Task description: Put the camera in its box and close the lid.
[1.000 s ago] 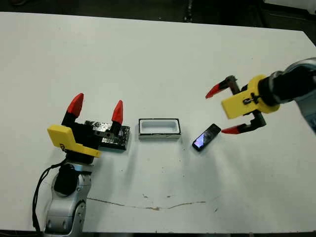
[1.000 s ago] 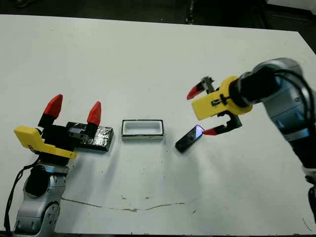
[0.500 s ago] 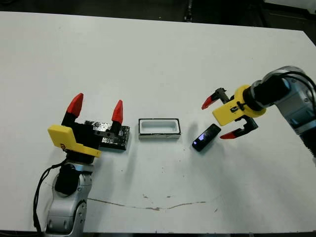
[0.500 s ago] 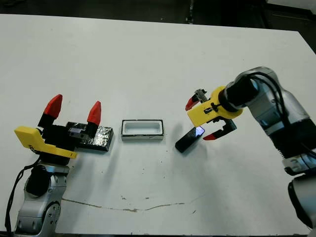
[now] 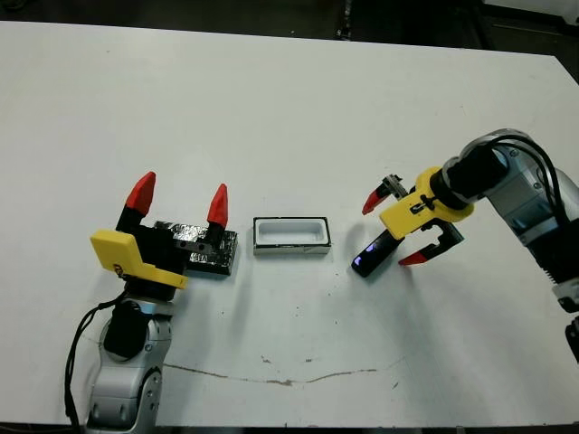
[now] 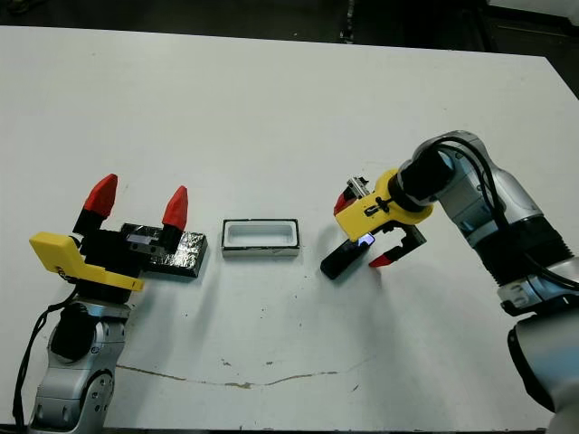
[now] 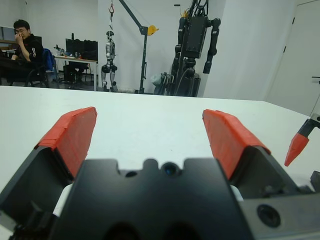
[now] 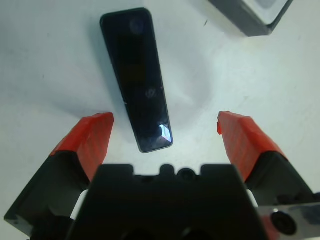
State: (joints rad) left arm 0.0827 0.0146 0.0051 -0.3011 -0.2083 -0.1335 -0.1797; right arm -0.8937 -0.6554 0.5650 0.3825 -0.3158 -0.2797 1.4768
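Head pair overlooks table [image 5: 289, 90]; wrist cameras close.

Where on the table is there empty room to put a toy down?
The whole far half is bare, and so is the near strip below the box. The middle row is crowded: left gripper over the lid, then the box, then the camera under the open right gripper.

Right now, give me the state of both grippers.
Left gripper: open, holding nothing, above the lid.
Right gripper: open, straddling the camera, not gripping it.
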